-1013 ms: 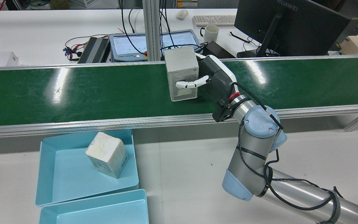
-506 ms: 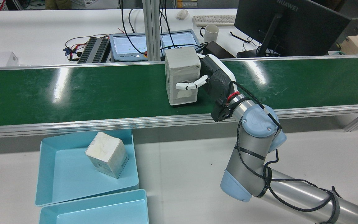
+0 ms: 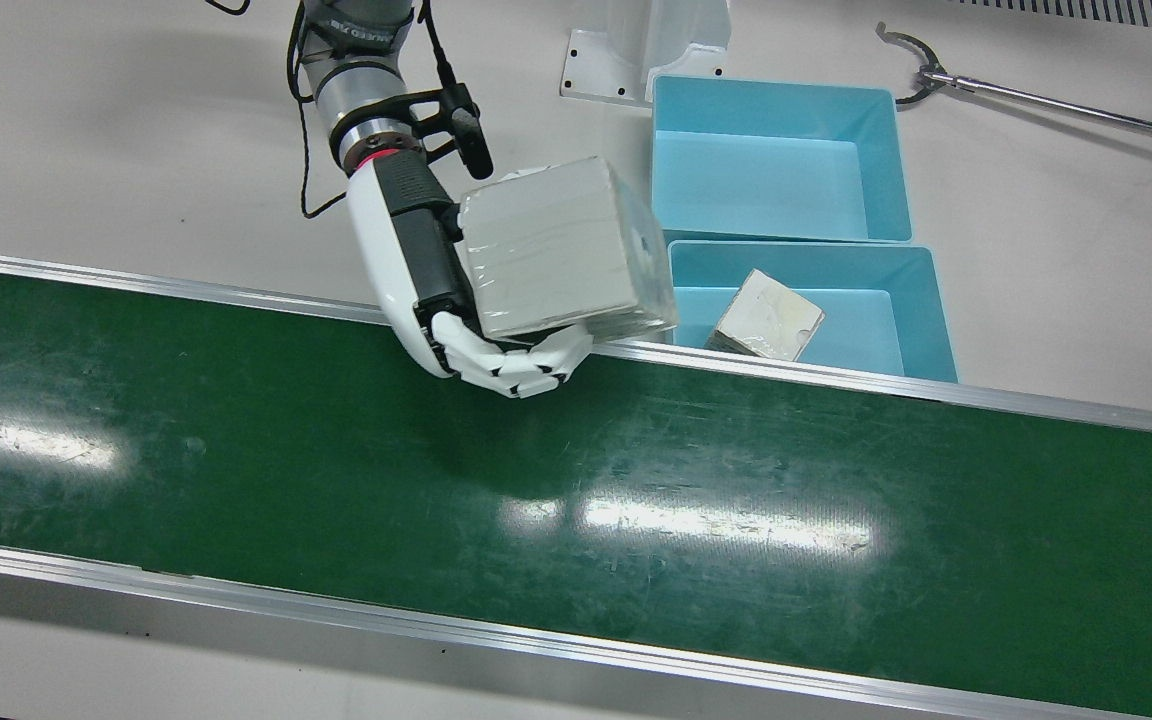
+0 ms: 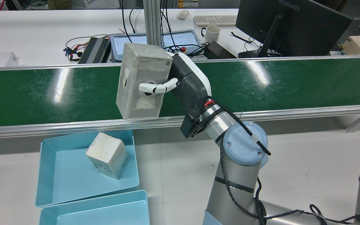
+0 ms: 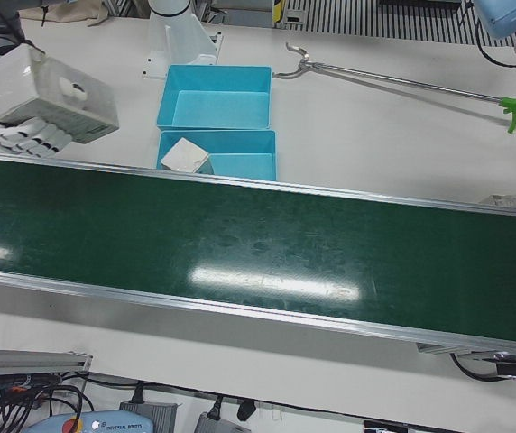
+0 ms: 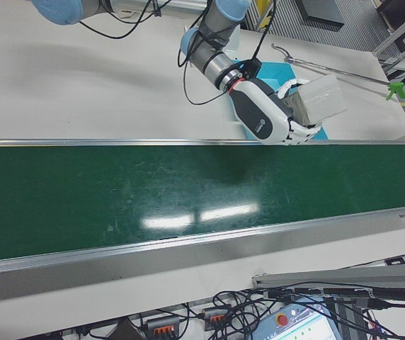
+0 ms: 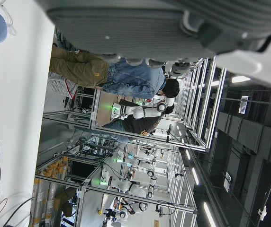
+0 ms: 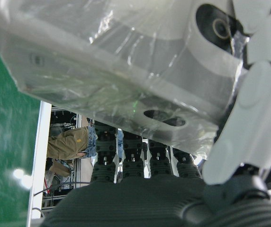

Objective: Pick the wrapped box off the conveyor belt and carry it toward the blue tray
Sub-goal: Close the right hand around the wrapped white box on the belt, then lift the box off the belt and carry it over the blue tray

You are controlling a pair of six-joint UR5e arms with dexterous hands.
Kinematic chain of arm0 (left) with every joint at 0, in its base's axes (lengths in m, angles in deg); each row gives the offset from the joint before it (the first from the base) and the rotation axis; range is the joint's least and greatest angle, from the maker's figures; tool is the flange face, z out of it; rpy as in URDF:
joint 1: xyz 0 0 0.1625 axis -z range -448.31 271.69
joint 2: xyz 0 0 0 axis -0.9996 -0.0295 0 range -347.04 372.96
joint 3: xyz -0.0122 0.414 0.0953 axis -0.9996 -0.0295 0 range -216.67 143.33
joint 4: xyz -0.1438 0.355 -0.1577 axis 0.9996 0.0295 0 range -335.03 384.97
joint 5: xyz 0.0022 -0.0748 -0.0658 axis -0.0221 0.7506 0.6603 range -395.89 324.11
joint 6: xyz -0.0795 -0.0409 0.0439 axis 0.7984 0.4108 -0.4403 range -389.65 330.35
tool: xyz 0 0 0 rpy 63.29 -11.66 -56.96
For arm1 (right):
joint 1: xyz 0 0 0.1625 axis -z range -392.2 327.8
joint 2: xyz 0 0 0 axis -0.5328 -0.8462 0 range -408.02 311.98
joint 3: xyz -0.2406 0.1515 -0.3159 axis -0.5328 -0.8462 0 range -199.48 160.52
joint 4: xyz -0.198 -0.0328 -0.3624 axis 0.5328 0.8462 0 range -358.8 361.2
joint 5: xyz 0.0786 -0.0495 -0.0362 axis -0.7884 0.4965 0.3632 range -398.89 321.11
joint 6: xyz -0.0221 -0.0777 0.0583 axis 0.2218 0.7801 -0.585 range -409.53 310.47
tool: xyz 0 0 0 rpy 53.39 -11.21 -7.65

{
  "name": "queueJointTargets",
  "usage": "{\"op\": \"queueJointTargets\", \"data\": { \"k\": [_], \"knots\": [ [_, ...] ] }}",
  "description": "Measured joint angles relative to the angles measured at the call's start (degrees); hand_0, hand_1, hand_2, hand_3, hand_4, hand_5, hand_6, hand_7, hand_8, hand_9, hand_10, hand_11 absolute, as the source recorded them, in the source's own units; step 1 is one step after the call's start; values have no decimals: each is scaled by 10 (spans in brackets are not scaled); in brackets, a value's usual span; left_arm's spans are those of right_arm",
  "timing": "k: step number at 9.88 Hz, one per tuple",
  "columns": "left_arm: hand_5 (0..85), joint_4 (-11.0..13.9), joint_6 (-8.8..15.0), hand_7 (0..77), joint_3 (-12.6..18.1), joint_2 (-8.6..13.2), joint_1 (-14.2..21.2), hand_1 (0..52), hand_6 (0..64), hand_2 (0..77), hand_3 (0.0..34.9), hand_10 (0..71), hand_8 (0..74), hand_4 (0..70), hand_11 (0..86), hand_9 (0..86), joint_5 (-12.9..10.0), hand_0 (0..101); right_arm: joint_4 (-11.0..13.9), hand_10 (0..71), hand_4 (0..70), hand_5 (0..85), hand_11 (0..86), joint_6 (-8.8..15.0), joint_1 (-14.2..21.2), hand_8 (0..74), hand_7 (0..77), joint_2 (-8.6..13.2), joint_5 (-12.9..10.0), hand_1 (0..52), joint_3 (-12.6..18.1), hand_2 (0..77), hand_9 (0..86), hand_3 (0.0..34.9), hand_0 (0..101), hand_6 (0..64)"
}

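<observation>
Plastic-wrapped box (image 4: 142,82) sits clamped in the right hand (image 4: 180,83), clear of the belt (image 4: 58,93), tray (image 4: 52,184) not yet reached.

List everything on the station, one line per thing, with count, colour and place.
wrapped box: 1, grey-white, held above the belt's near rail
conveyor belt: 1, green, across the station
blue trays: 2, light blue, side by side on the table
small box: 1, off-white, tilted in the tray nearer the belt
reach tool: 1, metal with green handle, on the table
right hand: 1, white and black, shut on the wrapped box
</observation>
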Motion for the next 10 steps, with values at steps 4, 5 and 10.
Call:
{"op": "queueJointTargets", "data": {
  "k": [4,5,10],
  "knots": [
    [11,0,0,5,0,0,0,0,5,11,0,5,5,0,0,0,0,0,-9,447,284,453,545,89,111,513,436,23,-57,49,2,322,475,0,475,327],
    [11,0,0,5,0,0,0,0,5,11,0,5,5,0,0,0,0,0,-17,447,284,453,545,108,132,513,436,24,-62,49,1,322,475,0,475,327],
    [11,0,0,5,0,0,0,0,5,11,0,0,5,0,5,0,0,0,-25,202,202,611,425,129,172,447,485,10,-57,49,4,322,627,0,480,382]
  ]
}}
